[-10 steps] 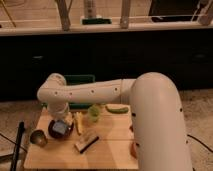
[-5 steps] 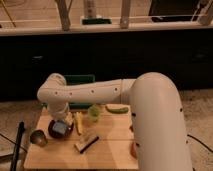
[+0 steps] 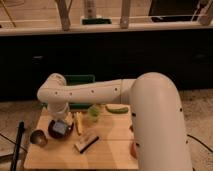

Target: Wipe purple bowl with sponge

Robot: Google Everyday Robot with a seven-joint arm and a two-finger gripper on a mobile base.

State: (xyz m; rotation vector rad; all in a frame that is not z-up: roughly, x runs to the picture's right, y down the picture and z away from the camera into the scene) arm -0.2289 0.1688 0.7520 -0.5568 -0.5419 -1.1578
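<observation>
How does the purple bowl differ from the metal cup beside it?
The purple bowl is dark maroon; the metal cup is grey. The bowl is wider than the cup. The bowl holds the sponge, with the end effector right above; nothing hangs over the cup. Both are round.

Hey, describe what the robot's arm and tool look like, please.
The arm is glossy off-white: thick rounded tubes with a bulky joint nearest the camera. Small dark dots run in a row along the horizontal link. The tool, over the purple bowl, looks pale; its shape cannot be made out.
</observation>
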